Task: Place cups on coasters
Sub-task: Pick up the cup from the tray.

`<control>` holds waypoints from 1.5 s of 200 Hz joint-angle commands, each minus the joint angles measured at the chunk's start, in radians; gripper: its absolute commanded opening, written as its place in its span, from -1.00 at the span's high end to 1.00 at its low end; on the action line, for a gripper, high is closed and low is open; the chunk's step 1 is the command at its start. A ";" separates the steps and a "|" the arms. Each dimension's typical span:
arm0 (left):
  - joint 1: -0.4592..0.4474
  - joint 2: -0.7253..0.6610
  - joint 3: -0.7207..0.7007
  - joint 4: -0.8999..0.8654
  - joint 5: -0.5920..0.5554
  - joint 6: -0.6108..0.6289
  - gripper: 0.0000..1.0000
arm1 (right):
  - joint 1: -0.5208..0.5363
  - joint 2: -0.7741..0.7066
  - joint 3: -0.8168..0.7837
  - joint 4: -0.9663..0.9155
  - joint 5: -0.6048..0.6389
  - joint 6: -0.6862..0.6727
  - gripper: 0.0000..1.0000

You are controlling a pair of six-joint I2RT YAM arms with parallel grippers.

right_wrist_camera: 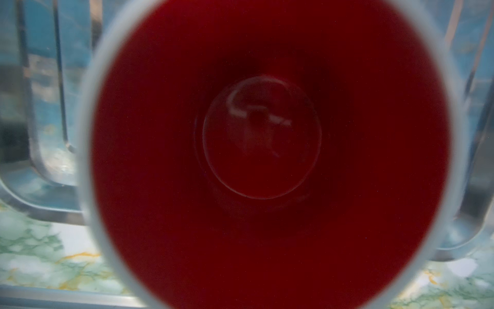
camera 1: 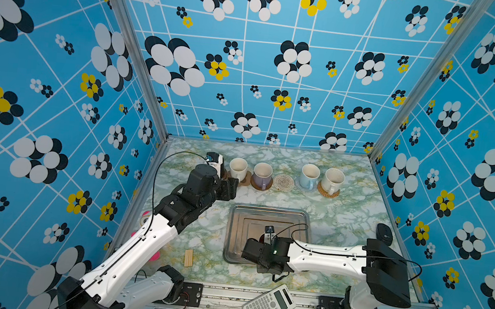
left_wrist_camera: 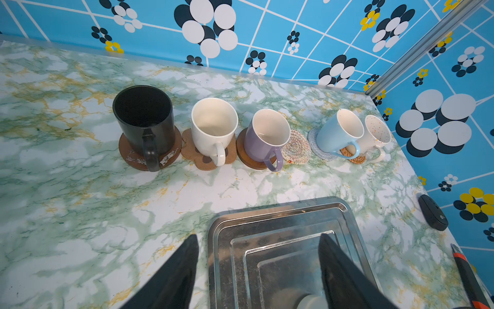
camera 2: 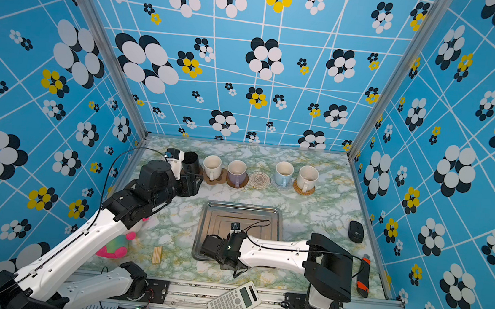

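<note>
Five cups stand in a row on coasters at the back. The black mug (left_wrist_camera: 144, 120) sits on a brown disc (left_wrist_camera: 133, 157), the white mug (left_wrist_camera: 213, 125) on the paw-print coaster (left_wrist_camera: 192, 152). The lavender mug (left_wrist_camera: 264, 136) sits on a second brown disc (left_wrist_camera: 248, 160). The light blue mug (left_wrist_camera: 336, 133) sits on the grey-blue crocheted round (left_wrist_camera: 315, 141), the speckled mug (left_wrist_camera: 377, 133) on the rattan round (left_wrist_camera: 352, 157). The cream crocheted coaster (camera 1: 283, 182) is bare. My left gripper (left_wrist_camera: 258, 256) is open and empty in front of the black mug. My right gripper (camera 1: 255, 251) points down over the red-inside mug (right_wrist_camera: 267, 160) on the tray; its fingers are hidden.
The square metal tray (camera 1: 240, 213) lies mid-table. A calculator (camera 1: 268, 307) rests on the front rail and a black mouse (camera 1: 384, 233) lies at the right edge. An orange-black cutter (camera 2: 363, 276), a wooden block (camera 1: 188, 258) and a pink plush toy (camera 2: 116, 246) lie near the front.
</note>
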 commanded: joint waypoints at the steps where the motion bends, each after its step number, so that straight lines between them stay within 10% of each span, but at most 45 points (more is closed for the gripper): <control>1: -0.006 -0.009 0.002 -0.010 -0.022 0.022 -0.44 | -0.012 0.020 0.005 -0.017 0.013 -0.021 0.54; 36: -0.007 -0.009 0.011 -0.021 -0.035 0.029 -0.45 | -0.017 0.025 0.015 -0.030 0.027 -0.029 1.00; 153: -0.006 0.010 0.018 -0.018 -0.055 0.026 -0.44 | -0.057 -0.061 0.133 -0.185 0.140 -0.150 1.00; 300: 0.018 0.075 0.111 -0.058 -0.129 0.058 -0.47 | -0.457 -0.010 0.321 -0.124 0.024 -0.604 1.00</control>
